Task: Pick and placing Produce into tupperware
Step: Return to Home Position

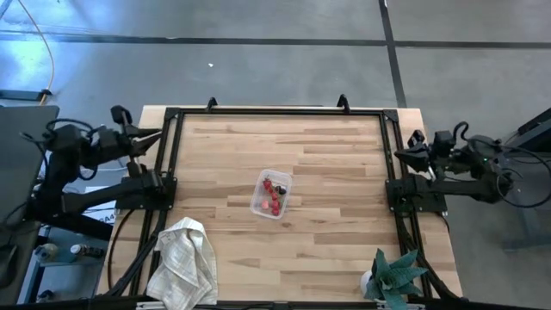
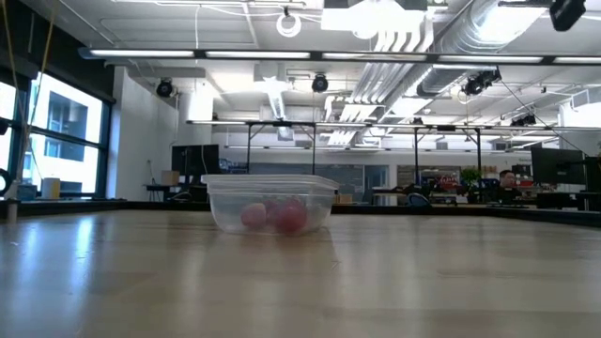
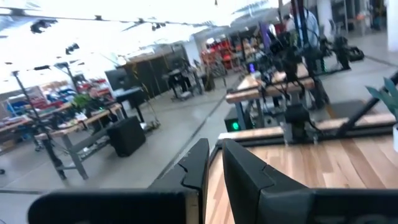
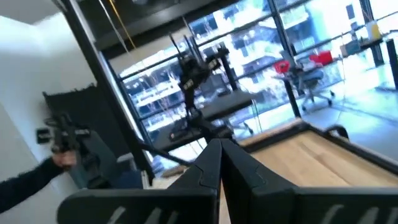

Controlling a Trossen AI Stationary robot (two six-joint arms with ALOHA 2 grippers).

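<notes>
**A:** From above, where does everything stand?

**B:** The tupperware [image 1: 256, 205] lies near the middle of the surface [image 1: 327, 232]. The produce [image 1: 273, 196] is inside it as a small red cluster, and I see no piece loose on the wood. The left tool [image 1: 153, 136] sits at the left edge and the right tool [image 1: 400, 153] at the right edge, both well apart from the tupperware.

**A:** And level with the wood?

**B:** Only the tupperware, upright, with reddish pieces resting on its bottom behind the clear wall. The tip of an arm shows at the top right corner.

**A:** The left wrist?

**B:** Its fingers [image 3: 242, 180] are drawn almost together, with a thin slit between them and nothing held.

**A:** The right wrist?

**B:** Pressed together, and empty. A person's sleeve [image 4: 25, 174] shows beyond the surface.

**A:** So what could go wrong?

**B:** Little, I judge. The tupperware looks light, so a low sweep of an arm across the middle would shove or tip it, and the round pieces would roll out. The towel [image 1: 183, 263] lies near the left arm's base and the plant [image 1: 394, 275] near the right arm's base, so a wide fold could snag either. Someone reaching in beside the right arm could also be struck.
</notes>
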